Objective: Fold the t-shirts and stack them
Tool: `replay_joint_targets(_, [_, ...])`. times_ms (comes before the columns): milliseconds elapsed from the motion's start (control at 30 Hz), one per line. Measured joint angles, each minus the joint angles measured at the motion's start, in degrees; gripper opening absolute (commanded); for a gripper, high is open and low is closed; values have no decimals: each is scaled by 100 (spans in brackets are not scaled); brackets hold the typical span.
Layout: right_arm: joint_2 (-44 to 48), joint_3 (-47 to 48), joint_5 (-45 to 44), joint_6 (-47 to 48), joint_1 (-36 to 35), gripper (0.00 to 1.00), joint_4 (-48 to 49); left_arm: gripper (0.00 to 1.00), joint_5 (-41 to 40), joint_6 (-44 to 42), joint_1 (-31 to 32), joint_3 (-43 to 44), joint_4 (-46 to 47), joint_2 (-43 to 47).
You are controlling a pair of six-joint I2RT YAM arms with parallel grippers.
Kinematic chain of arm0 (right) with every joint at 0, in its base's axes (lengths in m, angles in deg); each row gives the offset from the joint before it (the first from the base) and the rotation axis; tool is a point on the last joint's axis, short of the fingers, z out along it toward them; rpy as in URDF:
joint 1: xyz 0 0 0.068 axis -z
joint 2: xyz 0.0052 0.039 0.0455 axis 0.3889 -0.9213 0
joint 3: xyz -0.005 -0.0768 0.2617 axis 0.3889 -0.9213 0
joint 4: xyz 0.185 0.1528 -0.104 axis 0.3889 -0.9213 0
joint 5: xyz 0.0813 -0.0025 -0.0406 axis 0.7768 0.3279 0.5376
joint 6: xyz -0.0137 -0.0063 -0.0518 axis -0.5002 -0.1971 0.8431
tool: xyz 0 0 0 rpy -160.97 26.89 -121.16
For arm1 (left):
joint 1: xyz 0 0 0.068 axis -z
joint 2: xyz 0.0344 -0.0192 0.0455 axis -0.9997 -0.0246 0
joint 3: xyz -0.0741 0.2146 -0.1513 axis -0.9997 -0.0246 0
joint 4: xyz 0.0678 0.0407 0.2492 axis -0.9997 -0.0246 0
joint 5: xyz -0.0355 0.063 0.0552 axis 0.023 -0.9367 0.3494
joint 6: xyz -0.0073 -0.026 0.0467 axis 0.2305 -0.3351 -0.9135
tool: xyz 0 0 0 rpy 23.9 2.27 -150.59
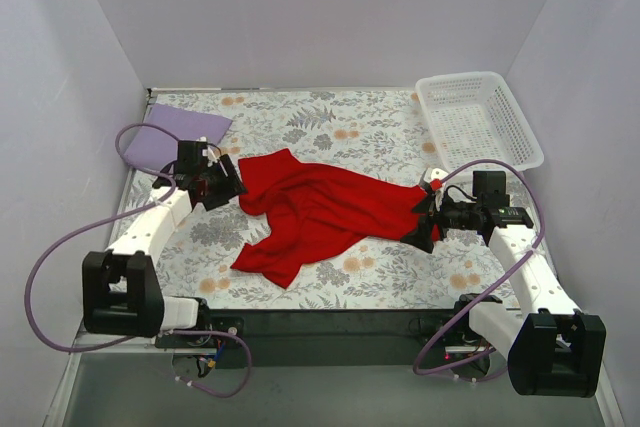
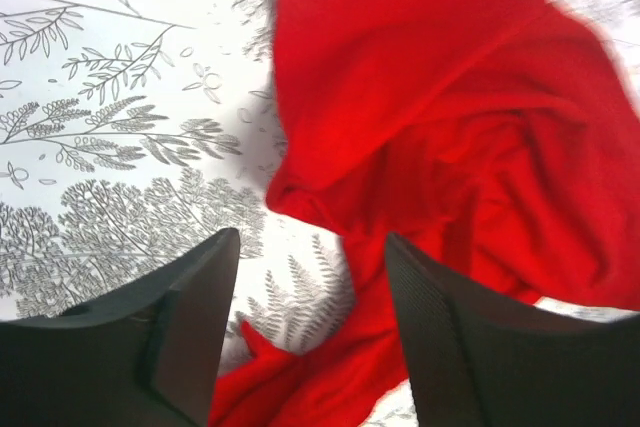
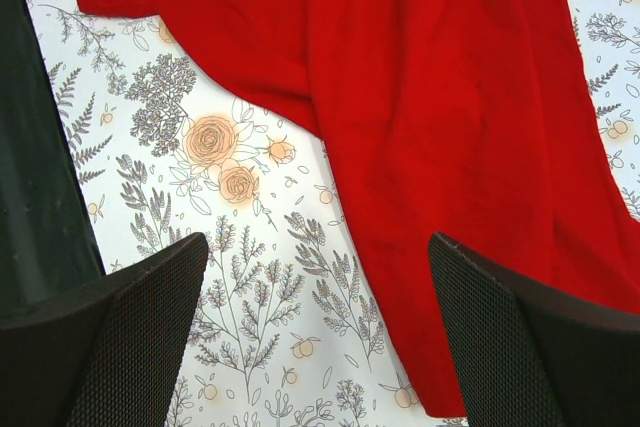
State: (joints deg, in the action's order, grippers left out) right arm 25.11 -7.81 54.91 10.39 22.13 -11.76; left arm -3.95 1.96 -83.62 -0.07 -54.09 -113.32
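The red t-shirt [image 1: 320,209] lies crumpled and spread across the middle of the flowered table. In the left wrist view its bunched folds [image 2: 450,127] reach under the fingers. My left gripper [image 1: 230,187] hangs at the shirt's left end, and its jaws [image 2: 312,239] stand apart with cloth lying loose below them. My right gripper [image 1: 425,217] hovers open over the shirt's right edge [image 3: 450,97], and between its fingers [image 3: 318,242] lie bare tablecloth and the cloth's hem. The lilac t-shirt [image 1: 175,135] lies folded flat at the back left corner.
A white lattice basket [image 1: 478,117] stands at the back right. Pale walls close in the table on three sides. Purple cables loop beside both arms. The dark front edge [image 1: 330,322] runs between the arm bases.
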Motion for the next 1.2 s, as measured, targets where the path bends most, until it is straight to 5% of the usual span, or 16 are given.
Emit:
replay_joint_targets(233, [-72, 0, 0, -2, 0, 97, 0, 63, 127, -227, -4, 221, 173, 614])
replay_joint_targets(467, [-83, 0, 0, 0, 76, 97, 2, 44, 297, -501, -153, 1628, 531, -1665])
replay_joint_targets(633, [-85, 0, 0, 0, 151, 97, 2, 42, 192, -616, -264, 2251, 498, -2957])
replay_joint_targets(1000, [-122, 0, 2, 0, 149, 97, 2, 38, 13, -820, -295, 3005, 350, -3783])
replay_joint_targets(1100, [-133, 0, -2, 0, 149, 97, 0, 33, 109, -848, -295, 3189, 356, -3945])
replay_joint_targets(1200, [-173, 0, -46, 0, 149, 96, 2, 16, 243, -850, -297, 3300, 369, -4048])
